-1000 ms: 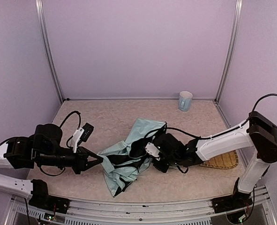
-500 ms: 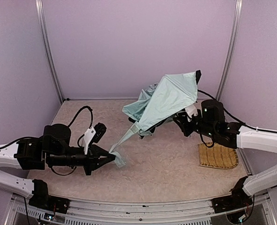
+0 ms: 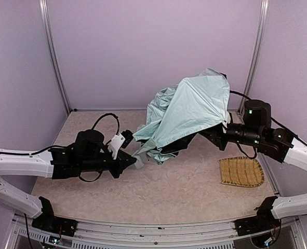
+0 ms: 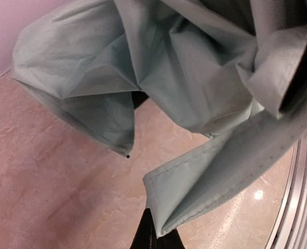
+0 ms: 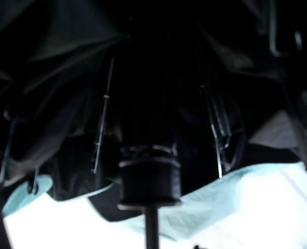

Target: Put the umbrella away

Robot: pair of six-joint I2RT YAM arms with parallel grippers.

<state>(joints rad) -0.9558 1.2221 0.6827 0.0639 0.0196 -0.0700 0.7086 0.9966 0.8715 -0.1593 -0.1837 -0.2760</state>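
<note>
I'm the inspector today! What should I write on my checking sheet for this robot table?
Surface: beige mottled table, no spills seen.
Job's things: umbrella held up over the table, canopy loose and drooping.
Clutter: woven mat lying flat on the right.
Tools: left tool pinches a corner of the umbrella's fabric; right tool holds it up from beneath.
Cables: black cable loops over the left arm; another trails behind the right.
Surroundings: lilac walls, metal corner posts.
</note>
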